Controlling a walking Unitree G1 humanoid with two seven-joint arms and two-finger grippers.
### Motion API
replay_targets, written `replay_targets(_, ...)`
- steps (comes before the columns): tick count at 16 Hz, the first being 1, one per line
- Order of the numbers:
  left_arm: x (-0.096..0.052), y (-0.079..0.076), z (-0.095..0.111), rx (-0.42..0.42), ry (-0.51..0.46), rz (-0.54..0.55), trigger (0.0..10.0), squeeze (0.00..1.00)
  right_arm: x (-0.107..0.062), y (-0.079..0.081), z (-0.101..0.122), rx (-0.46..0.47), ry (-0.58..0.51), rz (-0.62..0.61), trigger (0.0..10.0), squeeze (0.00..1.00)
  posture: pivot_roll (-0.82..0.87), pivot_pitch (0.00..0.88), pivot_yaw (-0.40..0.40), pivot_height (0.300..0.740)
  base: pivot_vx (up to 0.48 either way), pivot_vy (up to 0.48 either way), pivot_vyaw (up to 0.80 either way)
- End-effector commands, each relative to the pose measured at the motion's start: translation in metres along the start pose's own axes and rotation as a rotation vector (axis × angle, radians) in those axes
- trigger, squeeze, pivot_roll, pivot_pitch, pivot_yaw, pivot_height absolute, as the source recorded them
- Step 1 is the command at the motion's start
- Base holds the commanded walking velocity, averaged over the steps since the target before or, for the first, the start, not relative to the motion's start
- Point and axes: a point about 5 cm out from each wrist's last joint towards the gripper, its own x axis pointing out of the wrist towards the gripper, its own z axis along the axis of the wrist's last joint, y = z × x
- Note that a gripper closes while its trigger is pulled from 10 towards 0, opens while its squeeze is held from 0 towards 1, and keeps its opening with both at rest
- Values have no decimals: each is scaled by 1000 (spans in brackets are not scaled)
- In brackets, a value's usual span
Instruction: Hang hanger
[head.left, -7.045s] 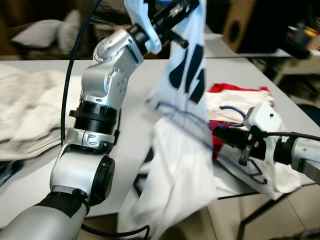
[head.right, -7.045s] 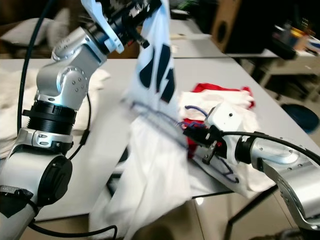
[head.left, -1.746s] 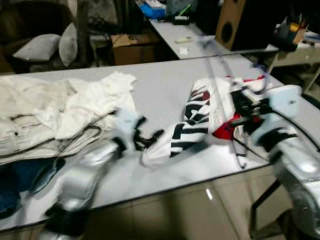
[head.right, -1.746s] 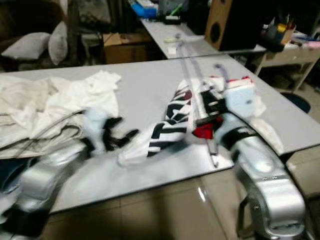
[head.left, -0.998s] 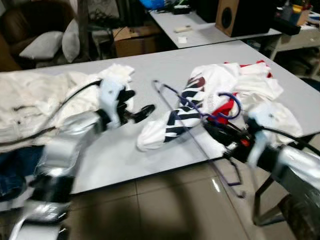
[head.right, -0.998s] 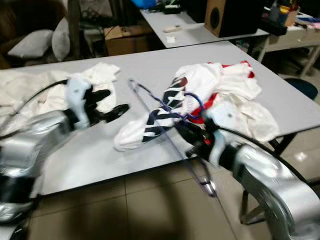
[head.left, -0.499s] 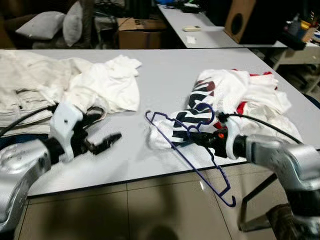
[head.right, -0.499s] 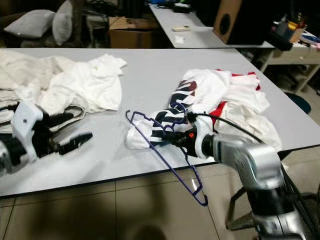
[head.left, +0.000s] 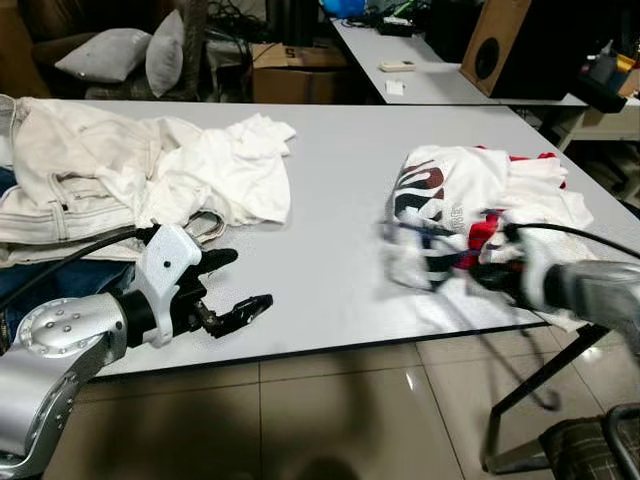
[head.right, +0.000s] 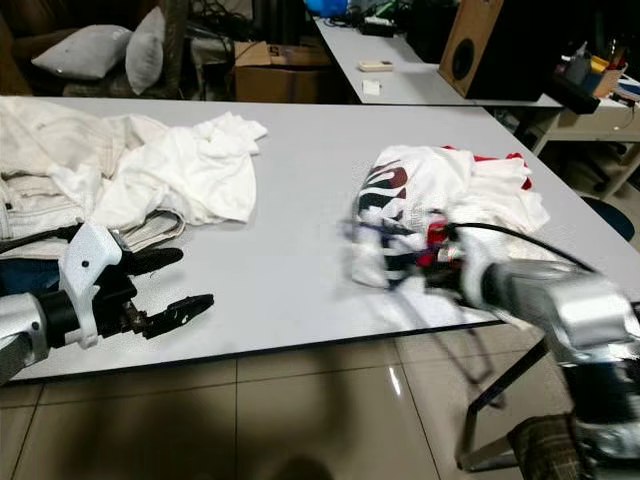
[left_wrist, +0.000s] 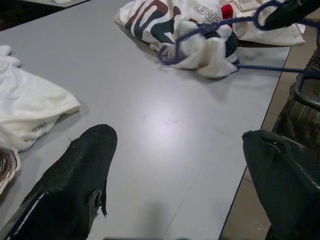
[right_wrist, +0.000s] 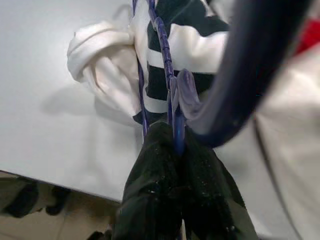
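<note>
While the right gripper (right_wrist: 172, 150) pinches the thin purple wire of the hanger (right_wrist: 167, 95) between its pressed-together fingers, the hanger is held free above the white shirt with dark lettering (head.left: 440, 205) at about three o'clock on the grey table (head.left: 330, 170), near the table's front edge. In the head views that spot is smeared by motion, so the hanger's outline is hard to trace there; the left wrist view shows its purple loop (left_wrist: 210, 30) held above the bunched cloth. The left gripper (head.left: 232, 290) hovers at about eight o'clock over the near table edge, fingers spread and empty. A heap of pale clothes (head.left: 150, 170) sits at ten o'clock, well apart from the work.

Judging by this, the step in hand is moving the bare hanger away, with hanging not yet begun. No rail or hook is visible. The next move seems to call for carrying the hanger to a hanging place without snagging.
</note>
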Motion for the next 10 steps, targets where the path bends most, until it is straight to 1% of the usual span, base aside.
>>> replay_targets(1,4,-1,2,14,-1,-14,10000,0,-13,-21,-6,13,14,-127,10000,0,41,0,-34,740,0,0,0)
replay_targets(2,7,-1,2,14,-3,-19,10000,0,-21,-30,-5,17,-5,-175,10000,0,33,0,-26,740,0,0,0)
replay_targets(3,7,-2,2,15,-4,-23,10000,0,-23,-33,-4,22,-16,-187,10000,0,33,0,-26,740,0,0,0)
replay_targets(4,10,-2,2,17,-9,-35,10000,0,-26,-29,0,9,-54,-156,10000,0,27,0,-15,740,0,0,0)
replay_targets(6,9,0,9,0,-50,-31,10000,0,-34,-5,18,7,-198,8,10000,0,27,0,-11,740,0,0,0)
replay_targets(7,8,1,12,-13,-73,-28,10000,0,-39,2,25,-13,-257,56,10000,0,29,0,-12,740,0,0,0)
replay_targets(8,5,3,17,-37,-122,-23,10000,0,-49,18,39,-48,-369,158,10000,0,31,0,-13,740,0,0,0)
replay_targets(9,3,4,23,-65,-168,-19,10000,0,-59,30,52,-79,-472,233,10000,0,33,0,-14,740,0,0,0)
replay_targets(10,2,5,26,-77,-198,-11,10000,0,-66,38,60,-108,-540,258,10000,0,36,0,-14,740,0,0,0)
